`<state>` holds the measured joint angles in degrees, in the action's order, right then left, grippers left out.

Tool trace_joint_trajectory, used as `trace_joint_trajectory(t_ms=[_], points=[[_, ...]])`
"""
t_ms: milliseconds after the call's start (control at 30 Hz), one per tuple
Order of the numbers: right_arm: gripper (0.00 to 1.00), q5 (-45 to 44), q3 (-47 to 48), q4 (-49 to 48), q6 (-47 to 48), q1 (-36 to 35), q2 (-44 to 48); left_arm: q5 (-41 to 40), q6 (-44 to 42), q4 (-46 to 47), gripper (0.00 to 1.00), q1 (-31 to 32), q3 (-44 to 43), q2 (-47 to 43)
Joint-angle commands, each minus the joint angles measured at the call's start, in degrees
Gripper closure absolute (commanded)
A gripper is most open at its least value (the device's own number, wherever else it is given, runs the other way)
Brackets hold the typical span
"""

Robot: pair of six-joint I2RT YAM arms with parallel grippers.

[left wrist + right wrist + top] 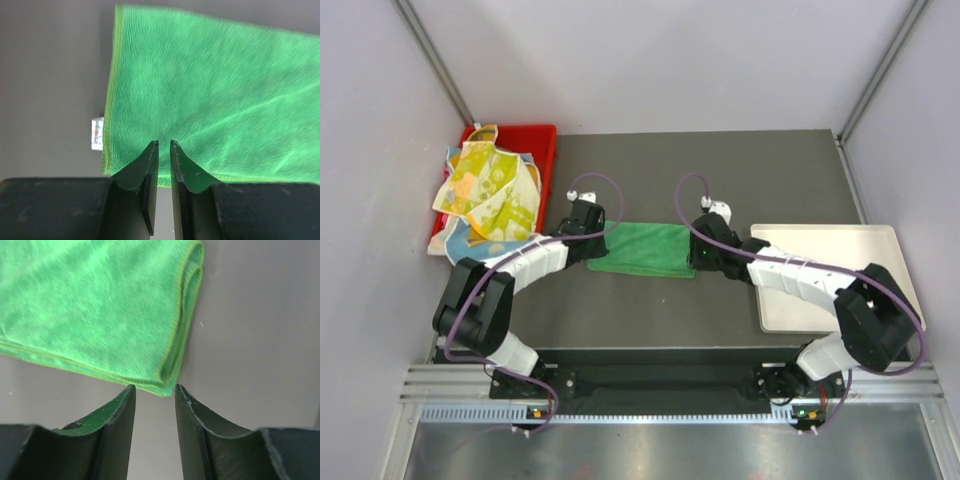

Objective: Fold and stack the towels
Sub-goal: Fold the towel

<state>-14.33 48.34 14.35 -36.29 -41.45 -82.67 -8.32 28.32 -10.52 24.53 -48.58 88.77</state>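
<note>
A plain green towel (pixel 645 248) lies folded flat in the middle of the dark table. My left gripper (pixel 603 243) is at its left end. In the left wrist view the jaws (pixel 164 144) are almost together with only a thin empty gap, over the towel's (pixel 215 90) near edge. My right gripper (pixel 695 255) is at the towel's right end. In the right wrist view it (pixel 155 387) is slightly open and empty, just short of the towel's folded corner (pixel 170 375). Patterned towels (pixel 485 190) are heaped in the bin at the left.
The red plastic bin (pixel 535 135) stands at the far left of the table with the heap hanging over its rim. A white flat tray (pixel 830 270) lies at the right under my right arm. A small white label (pixel 97 133) sticks out from the green towel's left edge.
</note>
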Motion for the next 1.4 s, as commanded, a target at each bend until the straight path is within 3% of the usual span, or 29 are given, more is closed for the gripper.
trace_joint_trajectory(t_ms=[0,333,567,800,900,1200,1367], points=[[0.62,-1.32,3.43,-1.51,-1.15,0.49,-2.14,-2.49,-1.16,-0.46,0.79,-0.01,-4.59,-0.8],[0.63,-0.96,5.28,-2.22,-1.76,0.93,-7.24,-3.9,-2.82,-2.57,0.79,-3.44,-15.22,9.04],[0.68,-0.35,4.4,-4.06,-2.11,1.11,-9.08,-2.41,-2.92,-0.55,0.8,-4.58,-16.81,15.72],[0.96,-0.61,2.64,-4.24,-1.85,1.29,-7.16,-3.19,-2.21,-0.2,0.81,-4.93,-16.64,18.01],[1.0,-0.53,0.71,-3.89,-1.85,1.29,-4.79,-3.37,-2.12,-0.46,0.81,-5.28,-16.64,18.1],[1.0,0.53,-4.56,-4.06,-1.59,1.29,-1.96,-3.9,-2.83,-1.87,0.81,-5.81,-17.25,18.1],[0.88,1.67,-5.45,-5.12,-1.41,1.29,-1.97,-3.11,-3.44,-2.57,0.79,-5.81,-17.96,17.32]])
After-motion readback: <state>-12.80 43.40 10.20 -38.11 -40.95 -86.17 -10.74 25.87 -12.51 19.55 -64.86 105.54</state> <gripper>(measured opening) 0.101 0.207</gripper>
